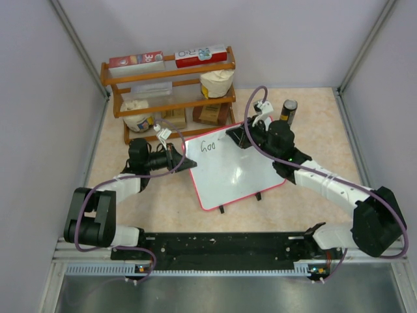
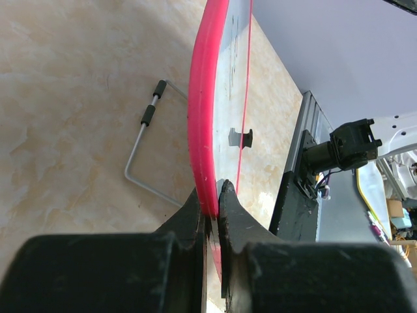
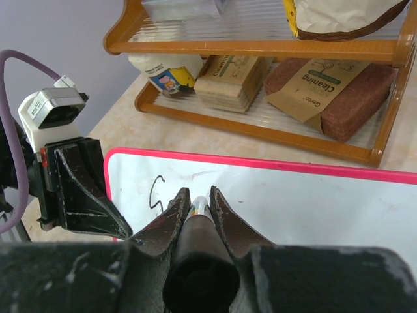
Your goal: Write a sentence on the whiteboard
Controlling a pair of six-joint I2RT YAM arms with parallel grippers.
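Observation:
The whiteboard (image 1: 234, 176) lies tilted in the middle of the table, its red-pink frame and two black clip feet showing. The sentence (image 1: 208, 145) reads "Goo" in thin black marker near the top left corner. My left gripper (image 1: 184, 160) is shut on the board's left edge; in the left wrist view the jaws (image 2: 212, 192) pinch the red frame (image 2: 202, 117). My right gripper (image 1: 238, 137) is over the board's top edge, shut on a black marker (image 3: 199, 254) whose tip points at the board (image 3: 306, 195) right of the "G" (image 3: 155, 194).
A wooden shelf rack (image 1: 169, 91) with boxes, bags and cleaning pads stands at the back. A dark can (image 1: 288, 109) stands back right. A bent metal wire (image 2: 142, 153) stand is behind the board. Walls close both sides.

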